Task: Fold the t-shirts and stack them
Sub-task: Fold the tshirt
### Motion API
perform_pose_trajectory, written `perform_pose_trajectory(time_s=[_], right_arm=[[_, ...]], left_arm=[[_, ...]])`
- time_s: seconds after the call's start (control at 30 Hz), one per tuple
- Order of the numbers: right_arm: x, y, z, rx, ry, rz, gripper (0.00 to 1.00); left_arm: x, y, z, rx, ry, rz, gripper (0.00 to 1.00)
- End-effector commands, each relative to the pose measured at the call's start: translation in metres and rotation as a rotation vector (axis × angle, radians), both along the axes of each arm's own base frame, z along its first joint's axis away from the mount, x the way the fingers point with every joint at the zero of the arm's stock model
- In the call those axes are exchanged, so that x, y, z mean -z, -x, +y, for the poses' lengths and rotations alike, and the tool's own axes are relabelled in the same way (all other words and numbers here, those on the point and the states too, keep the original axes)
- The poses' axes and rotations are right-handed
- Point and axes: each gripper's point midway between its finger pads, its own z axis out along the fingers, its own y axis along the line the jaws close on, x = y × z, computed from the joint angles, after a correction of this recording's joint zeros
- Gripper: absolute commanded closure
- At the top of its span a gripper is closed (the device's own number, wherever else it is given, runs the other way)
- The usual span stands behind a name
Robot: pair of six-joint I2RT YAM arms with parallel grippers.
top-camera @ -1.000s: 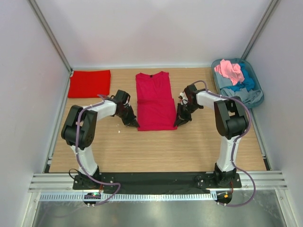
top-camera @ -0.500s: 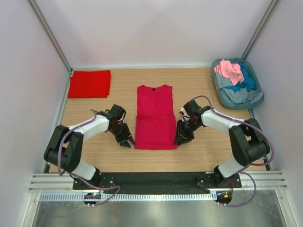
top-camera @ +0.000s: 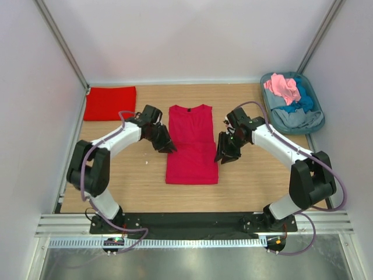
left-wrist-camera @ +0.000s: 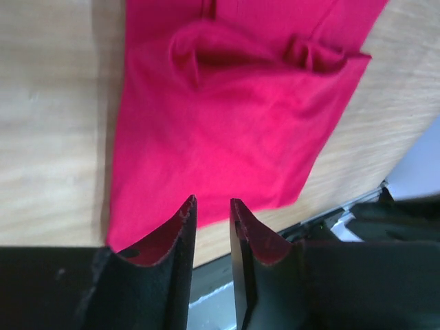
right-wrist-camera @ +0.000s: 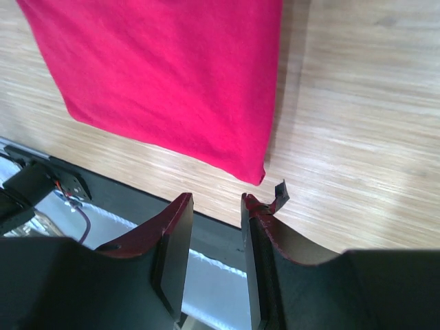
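Observation:
The crimson t-shirt (top-camera: 191, 143) lies flat in the middle of the table, sleeves folded in, a long narrow rectangle with the collar at the far end. It also shows in the left wrist view (left-wrist-camera: 227, 124) and the right wrist view (right-wrist-camera: 165, 75). My left gripper (top-camera: 168, 148) is at the shirt's left edge, about mid-length; its jaws (left-wrist-camera: 212, 201) stand slightly apart and hold nothing. My right gripper (top-camera: 221, 157) is at the shirt's right edge, jaws (right-wrist-camera: 216, 197) apart and empty. A scarlet t-shirt (top-camera: 109, 103) lies folded at the far left.
The grey-blue oval tub (top-camera: 322, 121) stands at the far right, holding a pink shirt (top-camera: 282, 86), a blue one (top-camera: 304, 100) and a grey one (top-camera: 297, 118) in a heap. The black base rail (top-camera: 186, 221) runs along the near edge. Walls close in on three sides.
The crimson shirt slid toward the near edge with both grippers at its hem corners. Both grippers have since moved back up along its sides; the shirt stays put.

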Motion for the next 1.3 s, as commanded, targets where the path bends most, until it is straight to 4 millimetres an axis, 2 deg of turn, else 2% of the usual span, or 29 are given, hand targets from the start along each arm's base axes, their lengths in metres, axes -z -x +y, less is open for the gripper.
perform_pose_trajectory(time_s=[0.0,0.23,0.4,0.53,0.6,0.73,0.8,0.9,0.93,1.03,1.07,1.17,1.23,1.27], right_arm=[[-0.011,-0.007,-0.006,-0.003,0.05,-0.017,0.59],[-0.017,-0.016,-0.005,0.003,0.065,-0.032,0.6],[-0.015,-0.021,-0.006,-0.007,0.084,-0.031,0.6],[-0.014,-0.023,-0.007,-0.017,0.096,-0.03,0.6],[-0.015,-0.022,-0.007,-0.016,0.096,-0.03,0.6],[-0.017,-0.023,-0.008,-0.02,0.104,-0.032,0.6],[-0.019,-0.025,-0.009,-0.023,0.109,-0.039,0.6],[-0.021,-0.027,-0.008,-0.029,0.105,-0.046,0.6],[-0.02,-0.029,-0.007,-0.033,0.104,-0.054,0.6],[-0.014,-0.036,-0.002,-0.04,0.086,-0.058,0.59],[-0.011,-0.037,-0.001,-0.043,0.077,-0.055,0.59],[-0.003,-0.038,0.005,-0.049,0.052,-0.043,0.58],[0.001,-0.033,0.008,-0.058,0.026,-0.026,0.58],[0.002,-0.031,0.008,-0.058,0.022,-0.02,0.57]], left_arm=[[0.009,-0.019,-0.015,0.051,0.04,-0.017,0.74],[0.032,-0.057,-0.02,0.037,-0.001,-0.017,0.76],[0.031,-0.082,-0.013,-0.014,-0.008,-0.033,0.75],[0.04,-0.088,-0.003,-0.047,-0.034,-0.023,0.75],[0.05,-0.086,-0.001,-0.045,-0.037,-0.009,0.75],[0.058,-0.09,0.001,-0.04,-0.036,-0.01,0.75],[0.055,-0.094,0.001,-0.04,-0.031,-0.024,0.75],[0.039,-0.104,0.005,-0.053,-0.009,-0.059,0.74],[0.026,-0.107,0.005,-0.056,0.007,-0.08,0.73],[0.006,-0.107,0.014,-0.066,0.005,-0.097,0.69],[-0.009,-0.106,0.016,-0.058,0.004,-0.128,0.68],[-0.024,-0.088,0.022,-0.044,-0.004,-0.138,0.65],[-0.022,-0.074,0.027,-0.043,-0.013,-0.121,0.65],[-0.019,-0.06,0.032,-0.043,-0.02,-0.107,0.64]])
